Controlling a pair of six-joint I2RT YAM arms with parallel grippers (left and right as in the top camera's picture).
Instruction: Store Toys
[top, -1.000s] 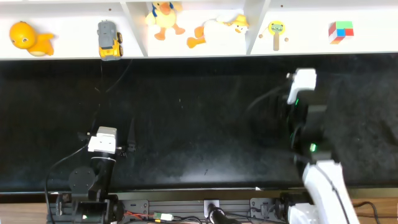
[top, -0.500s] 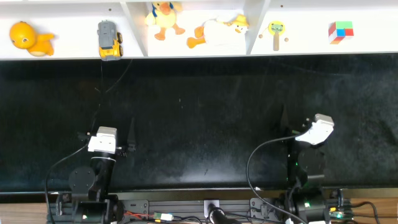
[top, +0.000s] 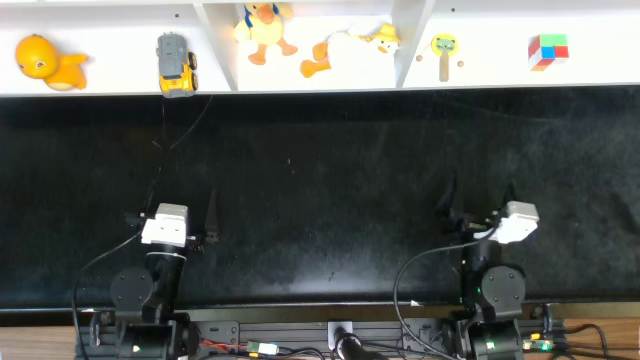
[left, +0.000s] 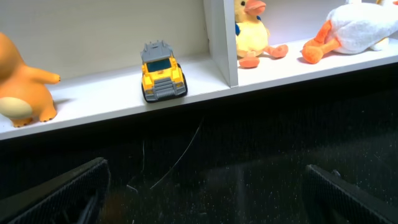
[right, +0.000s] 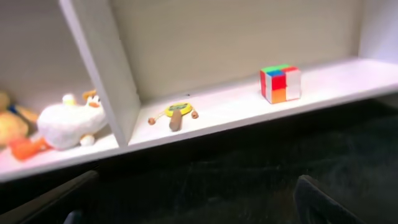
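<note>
Wide open and empty: the left gripper (left: 205, 165), nothing between its two dark fingers (left: 68, 190), well above the black mat (top: 320, 180) and close in front of its own arm's base. Likewise spread wide and holding nothing: the right gripper (right: 198, 177), also well above the mat near its base, well apart from the left one. Both facing the white shelf (top: 300, 85) along the far edge of the mat, neither touching any toy.

Straight out from the left gripper, in the shelf's left compartment: a yellow toy truck (left: 163, 73) with a grey top, upright on its wheels, front toward the mat, just beside the left divider (left: 217, 37). Further along in the same compartment, well apart from the truck: an orange dinosaur-like figure (left: 22, 87). Past that divider, in the middle compartment: a yellow plush duck (left: 252, 31) with orange feet, sitting upright, and near it a white plush duck (right: 68, 121) with orange feet, lying on its side.

Out from the right gripper, in the right compartment: a small yellow rattle drum (right: 176, 115) with a wooden handle, lying flat near the right divider (right: 102, 68), and, apart from it toward the shelf's right end, a multicoloured puzzle cube (right: 281, 83) resting on one face. All six toys on the shelf.
</note>
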